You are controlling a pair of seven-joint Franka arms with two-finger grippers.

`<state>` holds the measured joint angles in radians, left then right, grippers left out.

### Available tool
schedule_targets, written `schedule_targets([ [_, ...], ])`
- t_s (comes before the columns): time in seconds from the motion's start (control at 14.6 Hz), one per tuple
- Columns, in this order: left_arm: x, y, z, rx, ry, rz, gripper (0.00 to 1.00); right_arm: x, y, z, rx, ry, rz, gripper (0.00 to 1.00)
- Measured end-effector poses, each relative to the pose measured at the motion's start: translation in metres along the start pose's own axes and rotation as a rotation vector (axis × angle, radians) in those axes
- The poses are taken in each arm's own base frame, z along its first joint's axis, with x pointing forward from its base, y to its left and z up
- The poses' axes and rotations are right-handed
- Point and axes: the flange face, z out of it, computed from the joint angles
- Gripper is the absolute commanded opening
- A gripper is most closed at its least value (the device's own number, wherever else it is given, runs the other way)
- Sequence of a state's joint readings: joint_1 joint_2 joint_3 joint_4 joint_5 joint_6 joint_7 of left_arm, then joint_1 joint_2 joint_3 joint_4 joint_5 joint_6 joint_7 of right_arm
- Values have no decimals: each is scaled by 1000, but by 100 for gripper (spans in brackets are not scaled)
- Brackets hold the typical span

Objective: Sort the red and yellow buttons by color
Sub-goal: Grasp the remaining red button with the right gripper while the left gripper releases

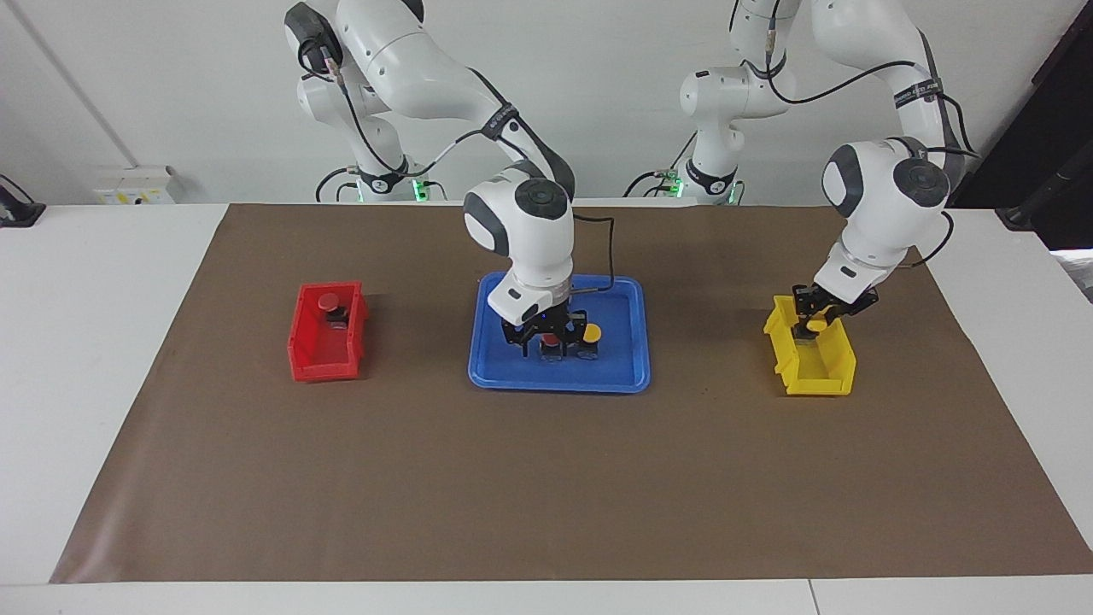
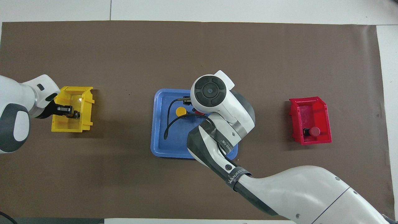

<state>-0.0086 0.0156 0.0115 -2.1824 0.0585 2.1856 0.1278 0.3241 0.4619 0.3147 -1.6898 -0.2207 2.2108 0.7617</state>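
Btns (image 1: 592,331): tray, bins, one held

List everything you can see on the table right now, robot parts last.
sorted red button: one, red cap, in the red bin
tray red button: one, red cap, in the tray, at the right gripper
tray yellow button: one, yellow cap, in the tray beside the red one
held yellow button: one, yellow cap, in the left gripper
red bin: one, red, right arm's end
yellow bin: one, yellow, left arm's end
tray: one, blue, mid-table
mat: one, brown, covering the table
table: one, white
left gripper: shut on a button, over the yellow bin
right gripper: low over the tray
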Motion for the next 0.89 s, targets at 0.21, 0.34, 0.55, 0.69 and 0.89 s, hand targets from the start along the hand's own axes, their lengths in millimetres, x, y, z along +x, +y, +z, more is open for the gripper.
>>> schedule_targets([
  [0.21, -6, -7, 11, -1, 3, 0, 1, -8, -7, 0, -2, -2, -16, 68],
  [0.34, -6, -1, 12, -1, 5, 8, 1, -12, -8, 2, -7, -8, -20, 67],
  [0.55, -4, 7, 12, -1, 7, 24, 1, -13, -7, 4, -9, -11, -21, 64],
  [0.69, -4, 8, 12, 0, 7, 26, 1, -16, -9, 4, -10, -12, -26, 59],
  [0.89, -4, 8, 12, 0, 10, 24, 2, -19, -11, 5, -12, -14, -31, 56],
])
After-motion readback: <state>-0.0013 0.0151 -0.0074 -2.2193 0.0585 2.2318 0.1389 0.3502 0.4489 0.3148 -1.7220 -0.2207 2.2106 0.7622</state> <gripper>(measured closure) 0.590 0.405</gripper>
